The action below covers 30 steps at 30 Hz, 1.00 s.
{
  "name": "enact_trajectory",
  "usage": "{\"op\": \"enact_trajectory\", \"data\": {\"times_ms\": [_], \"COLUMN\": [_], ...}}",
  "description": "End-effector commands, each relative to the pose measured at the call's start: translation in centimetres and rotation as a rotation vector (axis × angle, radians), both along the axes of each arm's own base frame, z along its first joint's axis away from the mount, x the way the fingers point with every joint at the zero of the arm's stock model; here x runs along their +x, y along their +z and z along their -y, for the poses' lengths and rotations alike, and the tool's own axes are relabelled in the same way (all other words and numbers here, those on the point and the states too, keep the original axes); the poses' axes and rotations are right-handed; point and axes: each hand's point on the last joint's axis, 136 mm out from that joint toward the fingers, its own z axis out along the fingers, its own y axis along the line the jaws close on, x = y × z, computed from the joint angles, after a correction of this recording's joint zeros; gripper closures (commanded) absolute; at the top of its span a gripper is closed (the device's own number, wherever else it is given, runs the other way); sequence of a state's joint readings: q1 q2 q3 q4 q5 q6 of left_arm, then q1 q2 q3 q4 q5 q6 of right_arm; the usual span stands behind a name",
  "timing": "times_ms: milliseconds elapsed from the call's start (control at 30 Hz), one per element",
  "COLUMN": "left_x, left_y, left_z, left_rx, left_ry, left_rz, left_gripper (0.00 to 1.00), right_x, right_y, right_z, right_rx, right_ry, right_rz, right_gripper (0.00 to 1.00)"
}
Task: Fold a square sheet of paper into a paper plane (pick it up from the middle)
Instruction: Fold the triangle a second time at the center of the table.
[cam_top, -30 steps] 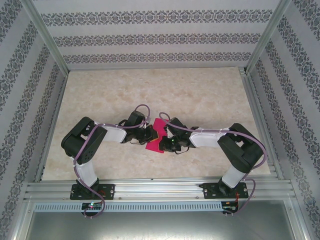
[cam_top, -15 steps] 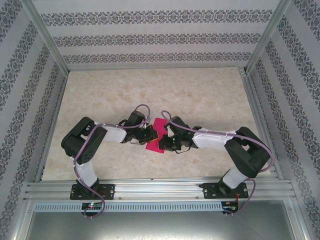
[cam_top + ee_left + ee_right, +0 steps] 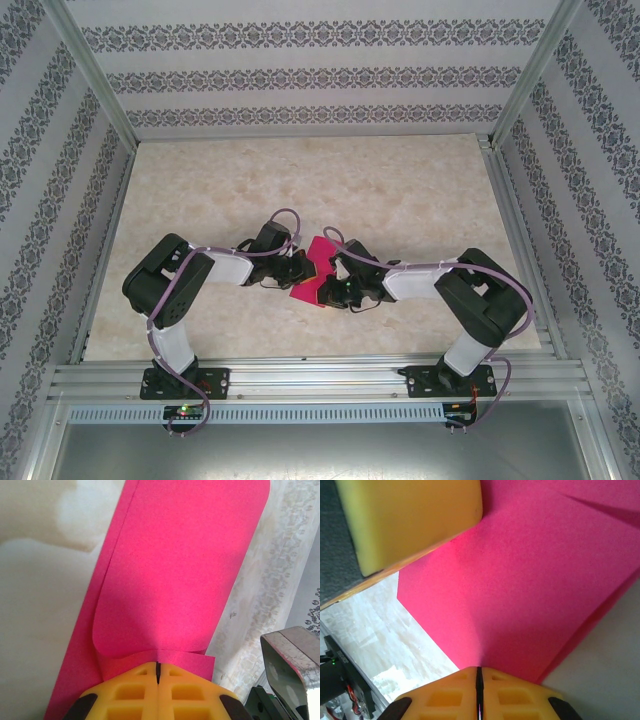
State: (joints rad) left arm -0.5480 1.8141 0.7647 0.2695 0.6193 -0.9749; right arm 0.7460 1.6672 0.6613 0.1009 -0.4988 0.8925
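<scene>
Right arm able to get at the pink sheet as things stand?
Looks like yes: the right gripper is shut on the pink sheet; the left gripper clamps its other side, not blocking.

The left arm (image 3: 185, 285) and right arm (image 3: 475, 300) bend inward over a pale marble-patterned table (image 3: 400, 190). The left gripper (image 3: 299, 269) and right gripper (image 3: 333, 285) meet from opposite sides at a folded magenta-pink sheet of paper (image 3: 314, 270) near the table's middle. Purple cables (image 3: 285, 214) loop along both arms; patterned wall panels (image 3: 300, 80) and an aluminium frame (image 3: 320, 375) enclose the workspace.
</scene>
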Motion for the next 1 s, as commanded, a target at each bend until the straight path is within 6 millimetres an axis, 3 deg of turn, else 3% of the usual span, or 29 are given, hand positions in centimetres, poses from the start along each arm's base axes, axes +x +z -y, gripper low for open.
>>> {"op": "enact_trajectory", "data": {"times_ms": [0, 167, 400, 533, 767, 900, 967], "left_x": [-1.8, -1.8, -1.8, -1.9, -1.9, -2.0, -1.8], "left_y": [-2.4, -2.3, -2.4, -2.4, -2.2, -2.1, -2.0], "left_z": [-1.1, -1.3, -1.1, -1.1, -1.3, -1.0, -1.1], "left_rx": [0.093, 0.094, 0.087, 0.086, 0.071, 0.058, 0.059], "left_ry": [-0.005, -0.001, -0.006, -0.006, 0.05, 0.085, 0.093], "left_rz": [-0.068, -0.068, -0.07, -0.072, -0.074, -0.069, -0.064], "left_gripper": [1.0, 1.0, 1.0, 1.0, 1.0, 1.0, 1.0], "right_x": [-1.5, -1.2, -3.4, -3.4, -1.3, 0.5, 0.9], "right_y": [-2.0, -0.1, -3.2, -3.3, 1.3, 4.5, 4.8], "right_z": [1.2, 1.3, 3.2, 3.7, 3.1, 1.5, 0.8], "right_rx": [-0.06, -0.072, -0.121, -0.138, -0.081, 0.011, 0.028], "right_ry": [-0.015, 0.0, 0.001, -0.006, -0.008, -0.024, -0.04], "right_rz": [-0.067, -0.015, -0.091, -0.096, 0.006, 0.068, 0.066], "right_gripper": [0.9, 0.9, 0.9, 0.91, 0.91, 0.9, 0.9]}}
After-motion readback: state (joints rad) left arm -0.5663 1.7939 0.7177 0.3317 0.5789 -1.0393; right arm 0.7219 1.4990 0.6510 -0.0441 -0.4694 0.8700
